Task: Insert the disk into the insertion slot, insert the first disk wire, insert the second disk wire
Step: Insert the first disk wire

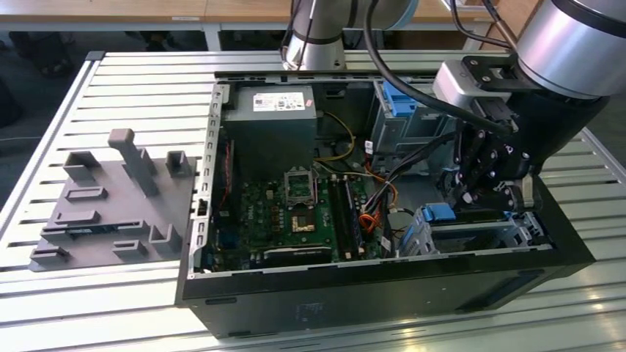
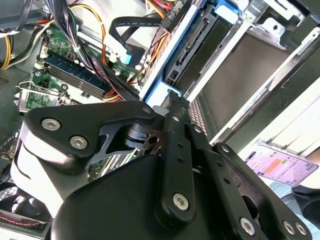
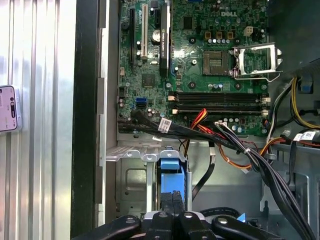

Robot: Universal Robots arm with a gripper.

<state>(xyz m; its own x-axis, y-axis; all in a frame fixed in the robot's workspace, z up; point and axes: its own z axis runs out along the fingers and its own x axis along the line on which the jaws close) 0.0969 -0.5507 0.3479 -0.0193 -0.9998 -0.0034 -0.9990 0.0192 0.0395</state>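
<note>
plainly, in the exterior view an open computer case (image 1: 391, 287) lies on a slatted table (image 1: 127, 88), with a grey fixture plate (image 1: 108, 198) at nine o'clock from it. the gripper (image 1: 477, 209) is down inside the case, at about three o'clock from the motherboard (image 1: 293, 213), over the insertion slot (image 1: 481, 233). the disk (image 1: 437, 215) shows as a blue caddy end at the slot's mouth, just beside the fingers.

in the second wrist view the gripper (image 2: 172, 99) points at the disk (image 2: 202, 42), whose connector edge and blue frame lie inside the insertion slot (image 2: 197, 115). loose cables (image 2: 125, 40) hang near. a phone (image 2: 272, 162) lies on the table.

in the first wrist view the gripper (image 3: 171, 197) has its jaws drawn together with hardly a gap. its tips touch the blue end of the disk (image 3: 169, 172), which sits in the insertion slot (image 3: 131, 180).
</note>
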